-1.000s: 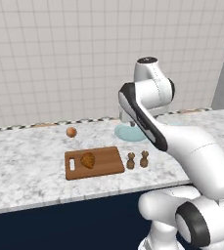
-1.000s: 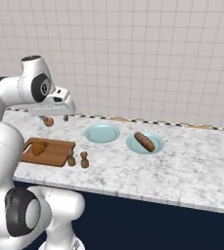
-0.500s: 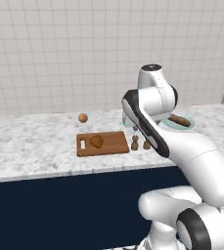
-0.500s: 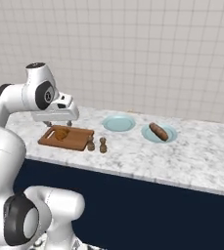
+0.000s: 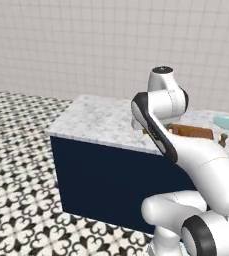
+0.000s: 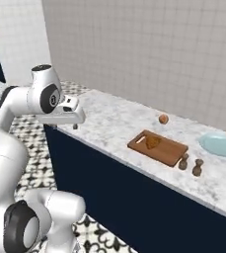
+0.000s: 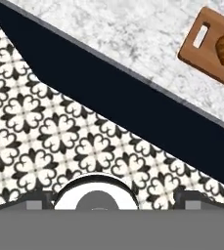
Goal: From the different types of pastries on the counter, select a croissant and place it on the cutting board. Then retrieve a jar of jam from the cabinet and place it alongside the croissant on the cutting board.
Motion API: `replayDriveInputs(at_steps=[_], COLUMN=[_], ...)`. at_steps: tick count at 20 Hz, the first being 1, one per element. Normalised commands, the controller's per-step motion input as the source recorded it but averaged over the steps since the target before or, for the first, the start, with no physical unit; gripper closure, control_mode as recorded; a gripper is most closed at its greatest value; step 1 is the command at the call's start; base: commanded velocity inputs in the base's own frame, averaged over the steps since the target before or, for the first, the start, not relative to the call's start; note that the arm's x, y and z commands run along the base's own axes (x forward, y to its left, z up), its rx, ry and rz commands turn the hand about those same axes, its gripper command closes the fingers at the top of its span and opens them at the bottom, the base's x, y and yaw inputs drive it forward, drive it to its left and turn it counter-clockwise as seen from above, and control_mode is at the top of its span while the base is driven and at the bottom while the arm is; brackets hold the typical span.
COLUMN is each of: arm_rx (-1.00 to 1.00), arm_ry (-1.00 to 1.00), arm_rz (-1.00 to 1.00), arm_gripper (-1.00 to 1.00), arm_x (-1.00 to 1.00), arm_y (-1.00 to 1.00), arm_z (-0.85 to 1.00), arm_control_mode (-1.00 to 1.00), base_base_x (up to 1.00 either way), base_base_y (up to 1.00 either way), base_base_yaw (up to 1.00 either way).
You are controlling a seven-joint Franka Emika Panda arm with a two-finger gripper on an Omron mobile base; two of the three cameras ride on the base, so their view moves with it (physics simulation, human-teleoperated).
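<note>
Item: lumpy golden-brown croissant [image 6: 153,142], lying on the flat brown wooden cutting board [image 6: 169,151] atop the white-and-grey marbled counter [image 6: 109,118]. Two-finger gripper [image 6: 75,126]: carries nothing; jaw state cannot be told. Next: you fetch the jam; keep the arm tucked while driving toward the cabinet.

Base views flanking; hand view downward
</note>
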Motion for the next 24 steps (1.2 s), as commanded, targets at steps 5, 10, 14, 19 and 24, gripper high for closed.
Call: replayDriveInputs(at_steps=[5, 10, 14, 19, 24], arm_rx=[0.00, 0.00, 0.00, 0.00, 0.00], arm_ry=[0.00, 0.00, 0.00, 0.00, 0.00], arm_rz=[0.00, 0.00, 0.00, 0.00, 0.00], arm_gripper=[-1.00, -1.00, -1.00, -1.00, -1.00], arm_x=[0.00, 0.00, 0.00, 0.00, 0.00], arm_y=[0.00, 0.00, 0.00, 0.00, 0.00], arm_z=[0.00, 0.00, 0.00, 0.00, 0.00], arm_control_mode=[1.00, 1.00, 1.00, 1.00, 1.00], base_base_x=[0.21, 0.74, 0.98, 1.00, 1.00], base_base_y=[0.86, 0.67, 0.57, 0.39, 0.06], base_base_yaw=[0.60, 0.49, 0.43, 0.32, 0.19])
